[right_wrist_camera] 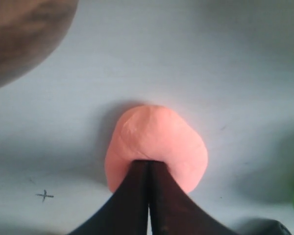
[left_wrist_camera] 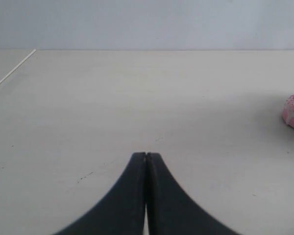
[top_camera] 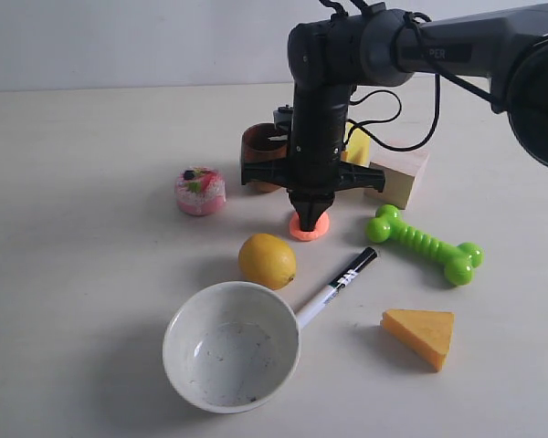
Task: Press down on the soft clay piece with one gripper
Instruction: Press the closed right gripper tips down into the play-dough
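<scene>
The soft clay piece (top_camera: pixel 310 228) is a small salmon-orange lump on the table, between the lemon and the green bone. My right gripper (top_camera: pixel 308 217) points straight down from the black arm, shut, with its closed tips sunk into the top of the clay (right_wrist_camera: pixel 157 142). In the right wrist view the right gripper (right_wrist_camera: pixel 148 162) meets the lump and a dent shows around the tips. My left gripper (left_wrist_camera: pixel 146 155) is shut and holds nothing, well above bare table; the exterior view does not show it.
Around the clay lie a yellow lemon (top_camera: pixel 267 260), a pink cake toy (top_camera: pixel 200 191), a green bone toy (top_camera: pixel 423 243), a marker (top_camera: pixel 338 286), a white bowl (top_camera: pixel 231 345), a cheese wedge (top_camera: pixel 420 335), a wooden block (top_camera: pixel 398 175) and a brown cup (top_camera: pixel 261 146).
</scene>
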{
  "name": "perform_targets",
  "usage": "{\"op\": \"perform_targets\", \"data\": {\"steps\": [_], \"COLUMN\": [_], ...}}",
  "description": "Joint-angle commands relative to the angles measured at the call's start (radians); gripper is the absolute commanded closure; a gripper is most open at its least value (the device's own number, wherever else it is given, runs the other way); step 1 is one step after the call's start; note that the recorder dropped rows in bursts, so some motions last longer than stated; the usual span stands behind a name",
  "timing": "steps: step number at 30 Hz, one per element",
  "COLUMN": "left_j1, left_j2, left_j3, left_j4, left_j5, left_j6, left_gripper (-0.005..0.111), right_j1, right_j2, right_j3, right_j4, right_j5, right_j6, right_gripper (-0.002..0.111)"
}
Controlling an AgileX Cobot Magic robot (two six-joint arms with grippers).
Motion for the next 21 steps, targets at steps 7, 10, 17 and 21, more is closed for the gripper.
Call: {"op": "perform_targets", "data": {"steps": [7,10,17,21], "left_j1": [-0.005,-0.005,-0.005,-0.005], "left_j2": [-0.007,-0.007,-0.007,-0.007], "left_j3": [0.0,0.0,0.0,0.0], "left_j4": [-0.002,-0.002,-0.002,-0.002], "left_j5": [-0.008,-0.008,-0.008,-0.008], "left_j6": [-0.002,-0.002,-0.002,-0.002], "left_gripper": [0.107,0.107,0.107,0.107], "right_j1": [0.002,0.002,0.002,0.002], "right_j2": [0.054,0.054,0.054,0.054], "right_j3": [0.02,0.02,0.02,0.02], "right_j4": [-0.002,-0.002,-0.002,-0.002], "right_j5": [-0.03,-0.03,-0.03,-0.032], "right_j6": [-0.001,-0.001,-0.001,-0.001], "right_gripper": [0.108,0.108,0.106,0.095]}}
